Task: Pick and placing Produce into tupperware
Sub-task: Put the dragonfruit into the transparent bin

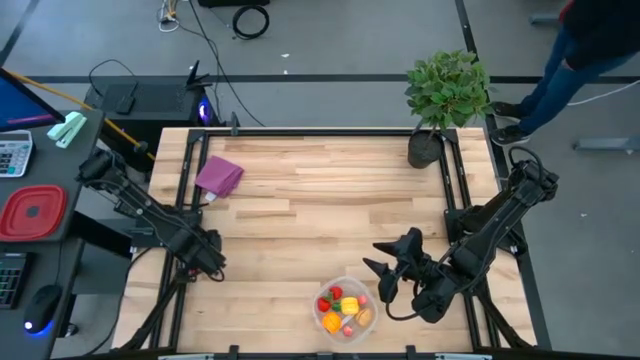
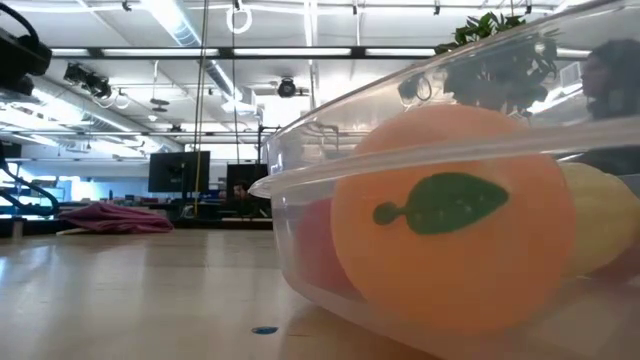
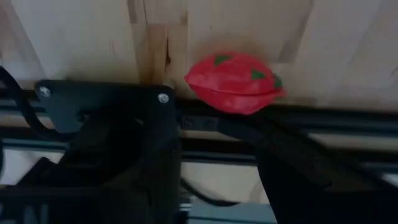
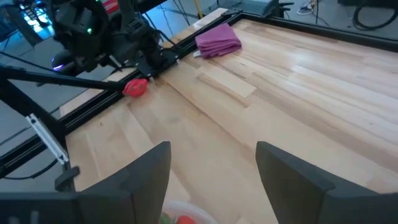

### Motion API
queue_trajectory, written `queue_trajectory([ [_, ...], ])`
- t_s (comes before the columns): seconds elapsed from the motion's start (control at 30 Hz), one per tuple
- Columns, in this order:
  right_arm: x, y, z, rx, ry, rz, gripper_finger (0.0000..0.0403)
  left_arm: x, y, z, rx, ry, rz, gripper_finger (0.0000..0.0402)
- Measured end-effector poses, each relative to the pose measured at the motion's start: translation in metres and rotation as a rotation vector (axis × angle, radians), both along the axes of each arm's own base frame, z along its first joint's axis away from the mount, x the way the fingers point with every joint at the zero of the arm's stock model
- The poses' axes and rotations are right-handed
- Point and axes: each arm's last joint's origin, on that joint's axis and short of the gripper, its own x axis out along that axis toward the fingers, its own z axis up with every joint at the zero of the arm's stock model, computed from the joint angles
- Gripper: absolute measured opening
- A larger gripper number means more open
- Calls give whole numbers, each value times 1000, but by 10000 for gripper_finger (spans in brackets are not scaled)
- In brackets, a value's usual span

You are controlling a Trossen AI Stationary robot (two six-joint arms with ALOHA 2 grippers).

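Observation:
The tupperware (image 1: 345, 280), a round clear tub, stands near the table's front edge and holds several produce pieces (image 1: 342, 308) in red, yellow and orange. In the low view its wall (image 2: 300, 230) fills the right half of the picture, with an orange piece (image 2: 450, 215) inside. One red produce piece (image 3: 233, 81) (image 4: 135, 87) lies on the wood against the black frame rail (image 3: 348, 118) at the table's left edge. My left gripper (image 1: 210, 262) (image 3: 217, 143) hovers over that rail, pointing down, open. My right gripper (image 1: 375, 258) (image 4: 211, 162) hangs open just right of the tub, holding nothing. My left gripper comes from above with its fingers (image 3: 273, 137) ending well above the red piece. It does not touch the piece. The piece lies on the table, outside the gap between the fingers.
A purple folded cloth (image 1: 220, 175) (image 4: 217, 38) lies at the far left, and a potted plant (image 1: 445, 95) stands at the far right corner. Black frame rails run along both side edges. A red lidded container (image 1: 32, 212) sits on the side desk. A person's legs (image 1: 560, 70) show beyond the far right.

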Motion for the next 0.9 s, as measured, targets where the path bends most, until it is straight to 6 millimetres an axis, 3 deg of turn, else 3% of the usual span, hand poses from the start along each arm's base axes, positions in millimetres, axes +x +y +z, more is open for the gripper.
queue_trajectory([
  [0.13,2,-3,0,-1,1,-12,246,-1,-1,-2,-63,40,-84,220],
  [0.33,3,-4,0,-2,2,-15,246,-4,-2,-12,-109,88,6,208],
  [0.73,3,-4,0,-16,8,-8,246,3,-7,-16,-157,23,61,86],
  [0.9,3,-4,0,-17,9,-7,246,3,-8,-16,-156,21,74,52],
])
